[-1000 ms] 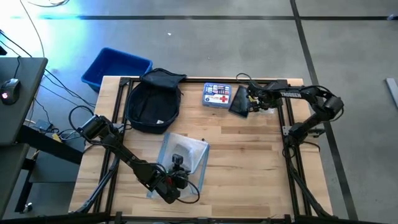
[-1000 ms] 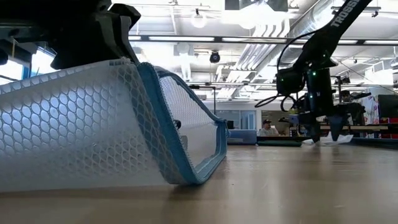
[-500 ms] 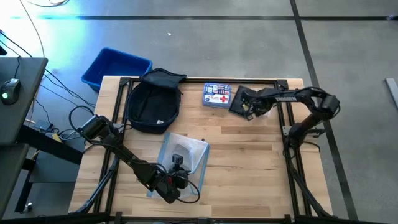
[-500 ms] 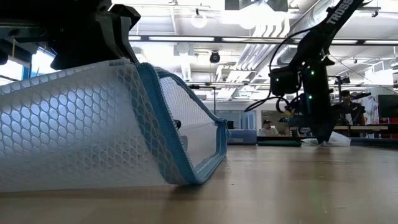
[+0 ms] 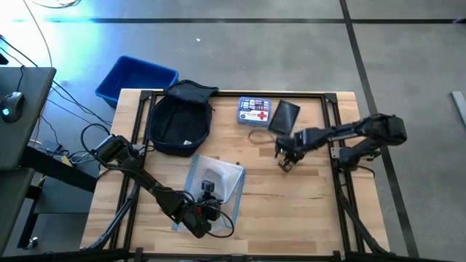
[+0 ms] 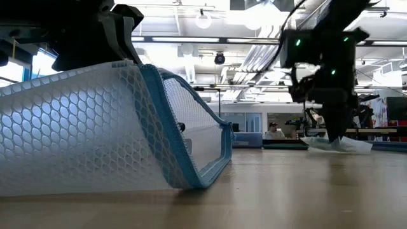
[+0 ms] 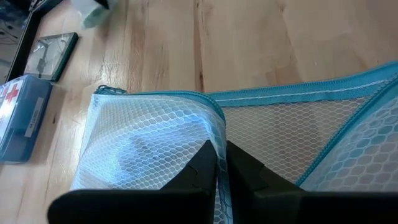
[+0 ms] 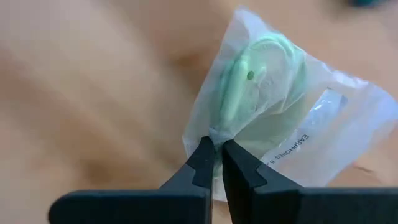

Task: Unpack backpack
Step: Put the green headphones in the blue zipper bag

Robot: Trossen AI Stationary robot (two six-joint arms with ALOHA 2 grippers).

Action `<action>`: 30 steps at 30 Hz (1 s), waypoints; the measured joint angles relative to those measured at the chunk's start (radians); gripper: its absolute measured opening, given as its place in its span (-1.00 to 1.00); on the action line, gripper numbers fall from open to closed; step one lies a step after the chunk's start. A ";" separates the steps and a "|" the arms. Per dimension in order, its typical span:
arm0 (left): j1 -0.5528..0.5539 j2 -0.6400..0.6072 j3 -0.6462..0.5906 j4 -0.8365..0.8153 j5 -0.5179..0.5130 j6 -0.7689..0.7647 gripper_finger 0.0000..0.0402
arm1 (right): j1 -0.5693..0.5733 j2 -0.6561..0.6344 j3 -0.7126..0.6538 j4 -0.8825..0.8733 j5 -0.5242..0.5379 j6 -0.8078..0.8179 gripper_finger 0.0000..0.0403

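The dark backpack (image 5: 178, 120) lies at the table's far left, untouched. My left gripper (image 5: 207, 207) is near the front edge, shut on a white mesh pouch with blue trim (image 5: 215, 180) (image 6: 95, 127). My right gripper (image 5: 284, 156) points down over the table's middle right. It is shut on a clear plastic bag of pale green earphones (image 8: 273, 106) (image 6: 337, 145). My left gripper pinches the mesh pouch's blue-trimmed edge (image 7: 217, 134) between its two fingers, slanting down from the near side. That end is raised, and the pouch's lower side rests on the table (image 6: 191, 184). My right gripper pinches an edge of the clear bag (image 8: 214, 138) between its two fingertips, from above, pointing down. The bag hangs below the fingers, close over the table. Whether its lower end touches the wood, I cannot tell.
A blue bin (image 5: 135, 78) stands off the far left corner. A first-aid box (image 5: 253, 112) and a flat black pouch (image 5: 284, 116) lie at the far middle. Bare wood shows across the near right.
My right gripper has shut on the clear bag beside the flat black pouch. It has swung with the bag from the far right toward the table's middle and near edge, turning about its own axis. The left gripper and mesh pouch have kept still.
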 joint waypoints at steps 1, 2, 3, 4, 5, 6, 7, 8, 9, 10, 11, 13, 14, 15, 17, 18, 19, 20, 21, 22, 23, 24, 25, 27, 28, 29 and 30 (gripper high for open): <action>0.000 0.000 0.000 0.000 0.000 0.000 -1.00 | 0.043 0.000 0.000 0.035 -0.007 0.007 -1.00; 0.000 0.000 0.000 0.000 0.000 0.000 -1.00 | 0.085 0.000 0.000 0.073 -0.012 0.012 -1.00; 0.000 0.000 0.000 0.000 0.000 0.000 -1.00 | 0.124 0.000 0.000 0.113 -0.020 0.020 -1.00; 0.000 0.000 0.000 0.000 0.000 0.000 -1.00 | 0.159 0.000 0.000 0.158 -0.020 0.027 -1.00; 0.000 0.000 0.000 0.001 -0.001 0.000 -1.00 | 0.192 0.000 0.000 0.206 -0.019 0.030 -1.00; 0.000 0.000 0.000 0.001 0.000 0.000 -1.00 | 0.223 0.000 0.000 0.257 -0.018 0.027 -1.00; 0.000 0.000 0.000 0.001 -0.001 0.000 -1.00 | 0.253 0.000 0.000 0.307 -0.015 0.019 -1.00; 0.000 0.000 0.000 0.001 -0.001 0.000 -1.00 | 0.279 0.000 0.001 0.360 -0.010 -0.001 -1.00; 0.000 0.000 0.000 0.002 -0.006 0.000 -1.00 | 0.307 0.000 0.001 0.414 -0.008 -0.027 -1.00; 0.000 0.000 0.000 0.002 -0.012 0.001 -1.00 | 0.336 0.000 0.001 0.466 -0.008 -0.050 -1.00; -0.001 0.000 0.000 0.001 -0.020 0.004 -1.00 | 0.361 -0.001 0.001 0.521 -0.008 -0.067 -1.00; -0.003 0.000 0.000 0.005 -0.029 0.023 -1.00 | 0.408 -0.001 0.002 0.633 -0.011 -0.085 -1.00; -0.006 0.000 0.000 0.011 -0.039 0.033 -1.00 | 0.428 0.002 0.002 0.690 -0.013 -0.100 -1.00; -0.009 0.000 0.000 0.023 -0.057 0.043 -1.00 | 0.449 0.009 0.003 0.746 -0.012 -0.118 -1.00; -0.016 0.000 0.000 0.054 -0.091 0.065 -1.00 | 0.487 0.036 0.004 0.856 -0.011 -0.157 -1.00; -0.019 0.000 0.000 0.067 -0.103 0.077 -1.00 | 0.502 0.054 0.005 0.905 -0.012 -0.177 -1.00; -0.023 -0.002 0.000 0.080 -0.115 0.090 -1.00 | 0.514 0.077 0.012 0.941 -0.012 -0.196 -1.00; -0.026 -0.005 0.000 0.090 -0.127 0.102 -1.00 | 0.524 0.103 0.026 0.960 -0.013 -0.211 -1.00; -0.031 -0.009 0.000 0.102 -0.139 0.113 -1.00 | 0.532 0.132 0.049 0.965 -0.020 -0.231 -1.00; -0.032 -0.015 0.000 0.112 -0.152 0.123 -1.00 | 0.537 0.164 0.076 0.965 -0.025 -0.251 -1.00; -0.034 -0.022 0.000 0.115 -0.160 0.127 -1.00 | 0.540 0.199 0.109 0.964 -0.033 -0.276 -1.00; -0.036 -0.029 0.000 0.117 -0.162 0.126 -1.00 | 0.540 0.236 0.146 0.962 -0.049 -0.305 -1.00; -0.036 -0.034 0.000 0.120 -0.163 0.124 -1.00 | 0.538 0.274 0.188 0.962 -0.069 -0.338 -1.00; -0.035 -0.041 0.000 0.125 -0.169 0.118 -1.00 | 0.533 0.350 0.285 0.948 -0.113 -0.421 -1.00; -0.035 -0.041 0.000 0.135 -0.170 0.119 -1.00 | 0.530 0.386 0.338 0.923 -0.121 -0.472 -1.00; -0.035 -0.041 0.000 0.145 -0.170 0.126 -1.00 | 0.527 0.422 0.393 0.888 -0.112 -0.523 -1.00; -0.035 -0.041 0.000 0.150 -0.169 0.135 -1.00 | 0.524 0.456 0.446 0.838 -0.091 -0.579 -1.00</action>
